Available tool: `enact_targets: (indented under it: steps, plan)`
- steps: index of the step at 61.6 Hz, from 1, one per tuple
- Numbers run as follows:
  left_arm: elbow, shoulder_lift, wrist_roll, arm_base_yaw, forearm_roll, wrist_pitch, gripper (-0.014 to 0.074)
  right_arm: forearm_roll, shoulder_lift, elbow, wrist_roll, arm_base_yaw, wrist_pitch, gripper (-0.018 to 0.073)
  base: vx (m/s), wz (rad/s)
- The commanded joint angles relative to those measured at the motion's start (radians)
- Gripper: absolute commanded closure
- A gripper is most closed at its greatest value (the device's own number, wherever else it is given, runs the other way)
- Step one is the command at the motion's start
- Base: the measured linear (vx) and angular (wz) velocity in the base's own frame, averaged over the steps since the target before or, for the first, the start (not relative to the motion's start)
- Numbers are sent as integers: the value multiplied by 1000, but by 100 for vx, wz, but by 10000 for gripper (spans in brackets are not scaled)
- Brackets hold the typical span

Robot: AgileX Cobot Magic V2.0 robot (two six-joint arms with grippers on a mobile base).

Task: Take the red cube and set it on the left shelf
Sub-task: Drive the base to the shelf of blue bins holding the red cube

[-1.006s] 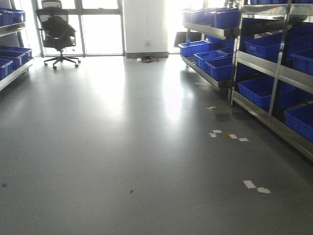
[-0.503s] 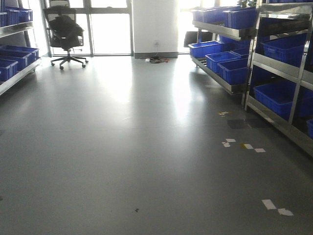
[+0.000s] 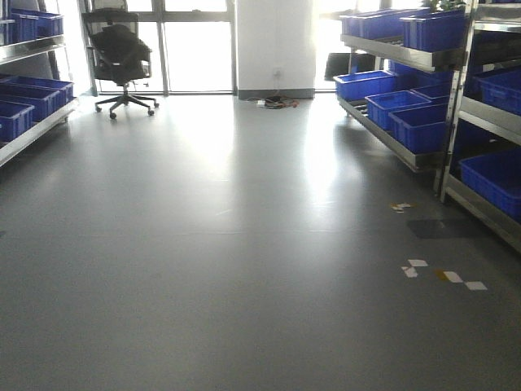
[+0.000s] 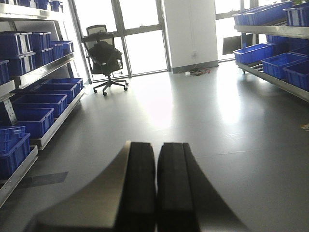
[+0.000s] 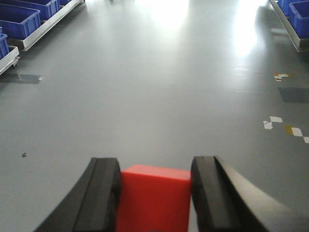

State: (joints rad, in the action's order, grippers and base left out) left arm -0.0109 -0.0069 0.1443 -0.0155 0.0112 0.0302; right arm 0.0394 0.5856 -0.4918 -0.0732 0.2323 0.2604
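The red cube [image 5: 154,198] sits between the black pads of my right gripper [image 5: 155,165], which is shut on it and holds it above the grey floor. My left gripper [image 4: 156,147] is shut and empty, its two pads pressed together. The left shelf [image 3: 24,90], a steel rack with blue crates, runs along the left wall at a distance. It also shows in the left wrist view [image 4: 34,92] and at the top left of the right wrist view [image 5: 29,21].
A black office chair [image 3: 122,53] stands by the far windows. Steel racks with blue crates [image 3: 423,90] line the right side. Tape marks [image 3: 444,275] lie on the floor at the right. Cables [image 3: 275,101] lie by the far wall.
The front view has swung left and moved forward: the chair, the right racks and the floor tape have shifted right, and the tape has moved lower in the picture.
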Motion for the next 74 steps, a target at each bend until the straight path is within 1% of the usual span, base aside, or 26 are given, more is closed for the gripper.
enact_targets:
  steps: [1, 55, 74]
  plan:
    - [-22, 7, 1, -5, 5, -91, 491, -10, -3, -30, 4, -5, -86, 509, 52, 19]
    - [-22, 7, 1, -5, 5, -91, 491, -10, -2, -30, 4, -5, -85, 509, 56, 17]
    - [-22, 7, 1, -5, 5, -91, 491, -10, -2, -30, 4, -5, -85, 509, 57, 26]
